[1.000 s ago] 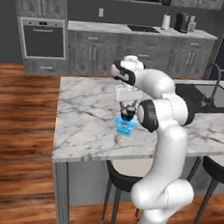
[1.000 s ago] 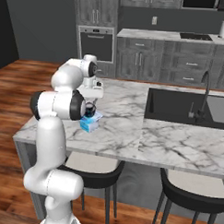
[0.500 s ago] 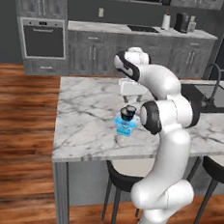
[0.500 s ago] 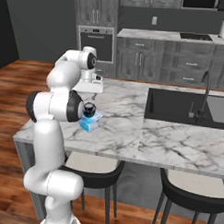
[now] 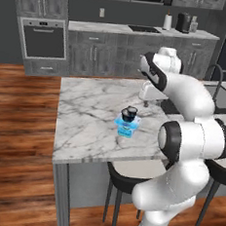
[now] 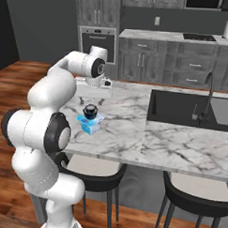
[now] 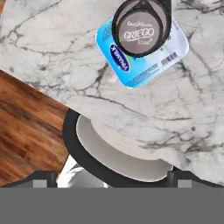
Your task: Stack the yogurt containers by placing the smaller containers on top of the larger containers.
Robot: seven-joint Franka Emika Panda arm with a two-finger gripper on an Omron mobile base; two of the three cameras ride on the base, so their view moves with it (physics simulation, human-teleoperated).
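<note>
Marble is covering the kitchen island (image 5: pixel 85 117), with dark cabinets and an oven (image 5: pixel 43 40) running along the far wall and a sink (image 6: pixel 191 110) sitting at the island's right end. Toward the island's near edge, the light-blue tub (image 5: pixel 127 126) is standing on the marble with a dark round cup (image 5: pixel 129 114) sitting on top of it. The gripper (image 6: pixel 93 94) is hanging above and just short of this stack, on its near side, apart from it and holding nothing; its jaws are standing wide open.

From the hand view, the tub (image 7: pixel 131 70) is showing a squarish pale-blue top with rounded corners, a dark blue oval logo and a small barcode near one corner. The cup (image 7: pixel 140 28) is resting roughly centred on that top, its brownish-grey round lid printed with pale lettering and ringed by a dark rim. Whether a second, tinier cup is sitting on it is too small to tell in the base views. Below the island's near edge, a round stool (image 7: pixel 118 153) with a pale seat and dark rim is standing on the wooden floor (image 5: pixel 19 140).
</note>
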